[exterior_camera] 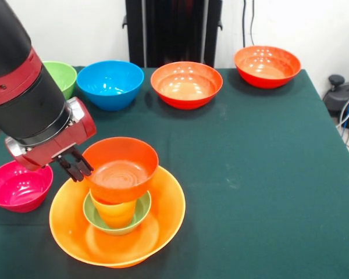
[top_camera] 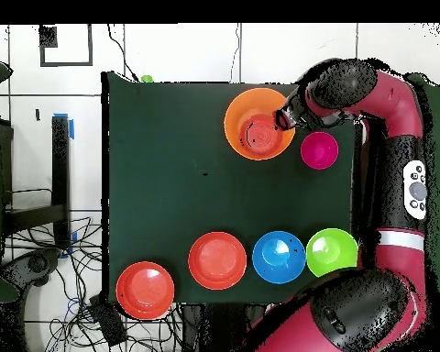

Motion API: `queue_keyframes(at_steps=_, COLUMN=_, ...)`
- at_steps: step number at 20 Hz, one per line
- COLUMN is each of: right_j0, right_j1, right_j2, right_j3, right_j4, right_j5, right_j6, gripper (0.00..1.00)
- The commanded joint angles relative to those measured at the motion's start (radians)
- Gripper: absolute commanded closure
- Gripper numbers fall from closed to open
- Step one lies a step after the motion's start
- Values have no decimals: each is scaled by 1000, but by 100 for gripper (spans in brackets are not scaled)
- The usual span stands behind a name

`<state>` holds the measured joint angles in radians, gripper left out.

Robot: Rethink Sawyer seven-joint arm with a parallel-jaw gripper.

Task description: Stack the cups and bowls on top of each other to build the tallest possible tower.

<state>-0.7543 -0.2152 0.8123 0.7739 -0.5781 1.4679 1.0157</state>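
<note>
My pincer (exterior_camera: 77, 166) sits at the rim of the top bowl (exterior_camera: 121, 168) of the tower (exterior_camera: 117, 200); I cannot tell whether it is clenched or released. The tower stands near the table's (exterior_camera: 262, 174) edge: big orange bowl (exterior_camera: 163, 215), green bowl (exterior_camera: 141, 211), orange cup (exterior_camera: 116, 214), red-orange bowl on top. A pink bowl (exterior_camera: 18, 186) sits beside it. 4 more bowls line the far edge

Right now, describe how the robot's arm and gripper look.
The arm is a thick cylinder, glossy black with a red band, ending in a red wrist block with a silvery edge. The gripper has short, dark, ribbed fingers. From overhead, its links are rounded, dark red and black.
</note>
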Motion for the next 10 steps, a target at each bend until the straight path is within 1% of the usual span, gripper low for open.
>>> queue_keyframes(at_steps=1, right_j0=47, right_j1=-25, right_j2=-64, right_j3=71, right_j4=-7, right_j5=-52, right_j6=-16, gripper=100)
queue_keyframes(at_steps=5, right_j0=45, right_j1=-41, right_j2=-74, right_j3=67, right_j4=-25, right_j5=-57, right_j6=-37, gripper=100)
queue_keyframes(at_steps=9, right_j0=52, right_j1=-53, right_j2=-81, right_j3=36, right_j4=-40, right_j5=-36, right_j6=-66, gripper=100)
queue_keyframes(at_steps=10, right_j0=57, right_j1=-54, right_j2=-80, right_j3=15, right_j4=-47, right_j5=-23, right_j6=-79, gripper=100)
